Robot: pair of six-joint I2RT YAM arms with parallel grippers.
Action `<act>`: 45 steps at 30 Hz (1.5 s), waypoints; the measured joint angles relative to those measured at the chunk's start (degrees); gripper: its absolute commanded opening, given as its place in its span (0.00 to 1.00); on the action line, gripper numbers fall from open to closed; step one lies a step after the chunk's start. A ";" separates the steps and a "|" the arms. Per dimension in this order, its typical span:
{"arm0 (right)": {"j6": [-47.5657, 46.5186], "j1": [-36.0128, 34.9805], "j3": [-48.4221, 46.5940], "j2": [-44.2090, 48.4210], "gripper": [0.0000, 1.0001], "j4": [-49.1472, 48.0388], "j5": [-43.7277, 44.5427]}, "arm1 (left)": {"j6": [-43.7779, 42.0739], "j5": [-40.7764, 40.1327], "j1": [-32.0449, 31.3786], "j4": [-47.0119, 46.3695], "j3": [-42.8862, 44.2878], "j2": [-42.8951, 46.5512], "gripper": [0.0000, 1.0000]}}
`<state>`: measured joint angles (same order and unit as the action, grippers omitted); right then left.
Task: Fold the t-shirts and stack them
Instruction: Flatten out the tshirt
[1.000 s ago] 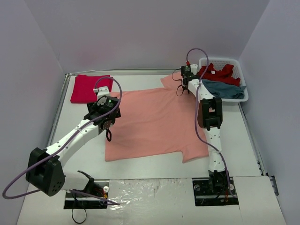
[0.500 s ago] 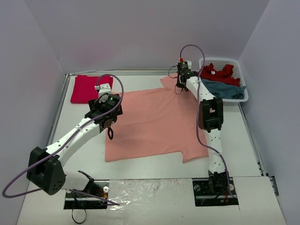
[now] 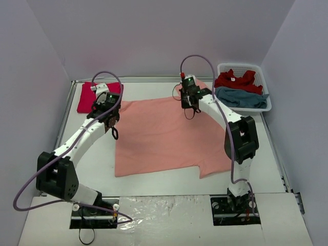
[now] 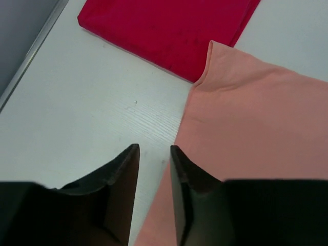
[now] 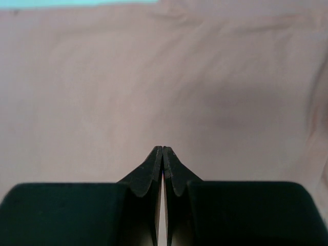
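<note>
- One salmon-orange t-shirt (image 3: 159, 136) lies flat in the middle of the table (image 3: 154, 183), in the same spot as a second ago. Its far-right sleeve is now partly hidden under the right arm (image 3: 220, 110).
- Its long axis runs left–right. Both sleeves jut from the right end, one far and one near, so the shoulders point toward the basket (image 3: 266, 84) and the straight hem points left.
- The right arm has swung left, away from the basket, and now reaches over the far part of the shirt.
- The left arm (image 3: 82, 141) has stretched farther from its base, toward the far-left.
- The basket, far right, holds a crimson tee (image 3: 236, 79) and a teal tee (image 3: 243, 97), both unchanged.
- A folded crimson t-shirt (image 3: 95, 97) sits in the far-left corner, just beside the salmon shirt's far-left corner.
- Left gripper (image 4: 154, 147): the jaws are apart by a narrow gap and straddle the shirt's left edge, one finger over cloth, one over bare table. Nothing is pinched.
- Right gripper (image 5: 162, 149): the jaws are clenched tip to tip over salmon cloth and hold nothing. Contact with the cloth cannot be told.
</note>
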<state>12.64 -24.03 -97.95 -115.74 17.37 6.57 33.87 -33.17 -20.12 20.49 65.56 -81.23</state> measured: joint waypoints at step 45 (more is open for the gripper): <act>-0.94 -26.58 28.57 13.97 0.00 -7.30 2.67 | 1.22 26.36 22.67 4.28 39.21 -47.74 0.02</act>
<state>11.70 -50.61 -69.38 -101.78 10.07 9.23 35.09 -6.81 2.55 24.77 104.77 -128.97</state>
